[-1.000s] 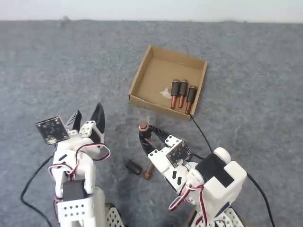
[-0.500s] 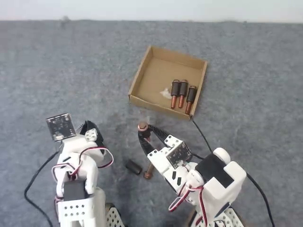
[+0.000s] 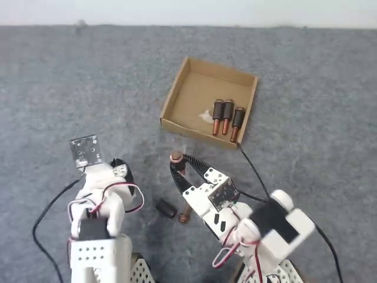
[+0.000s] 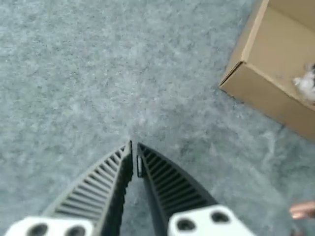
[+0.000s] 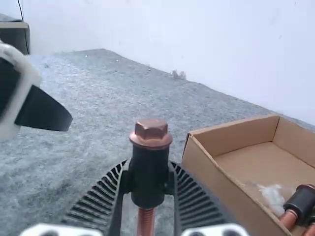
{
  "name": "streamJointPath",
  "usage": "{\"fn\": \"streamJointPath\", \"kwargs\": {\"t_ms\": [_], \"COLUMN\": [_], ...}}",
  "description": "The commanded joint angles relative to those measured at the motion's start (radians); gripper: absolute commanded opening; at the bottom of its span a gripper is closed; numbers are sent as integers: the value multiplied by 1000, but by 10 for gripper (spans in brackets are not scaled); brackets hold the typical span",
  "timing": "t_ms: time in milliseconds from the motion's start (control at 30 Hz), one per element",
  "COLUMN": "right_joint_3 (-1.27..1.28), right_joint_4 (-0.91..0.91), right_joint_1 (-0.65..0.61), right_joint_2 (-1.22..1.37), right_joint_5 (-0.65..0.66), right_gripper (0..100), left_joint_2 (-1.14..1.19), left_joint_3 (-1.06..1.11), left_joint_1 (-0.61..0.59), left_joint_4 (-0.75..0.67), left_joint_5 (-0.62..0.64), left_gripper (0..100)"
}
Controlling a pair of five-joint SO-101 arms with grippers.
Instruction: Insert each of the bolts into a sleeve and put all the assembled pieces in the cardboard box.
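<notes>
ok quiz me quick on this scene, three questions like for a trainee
1. True or false: the cardboard box holds three assembled pieces.
2. What is the right gripper shut on? A) a bare sleeve B) a bolt inside a sleeve C) nothing
3. Fill in: the left gripper is ____ (open or shut).
Key: 1 true; 2 B; 3 shut.

Bright, even light throughout, with only soft, faint shadows.
</notes>
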Motion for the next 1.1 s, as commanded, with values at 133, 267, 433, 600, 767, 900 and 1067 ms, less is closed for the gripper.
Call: {"fn": "streamJointPath", "kwargs": {"t_ms": [133,267,433,600,767,900,1067], "right_joint_3": [26,21,20,20,20,-15,-181], "right_joint_4": [251,403,587,783,1032,1283,1730], "right_joint_1": [1,5,59,102,122,150,228], "right_joint_2": [-245,-360,-513,-690,-892,-1073,-1230], "right_joint_5": [0,3,2,3,0,0,-2], "right_gripper": [6,6,6,6,6,6,6], "left_joint_2": [399,562,724,872,1031,1125,1145], "left_joint_3": [-162,-229,-285,-371,-483,-542,-556], "left_joint_1": [2,0,0,-38,-48,-48,-49], "left_joint_4": [-140,-143,-203,-199,-140,-106,-106], "left_joint_5": [-54,-57,-57,-54,-55,-57,-57], "left_gripper": [12,12,12,12,12,12,12]}}
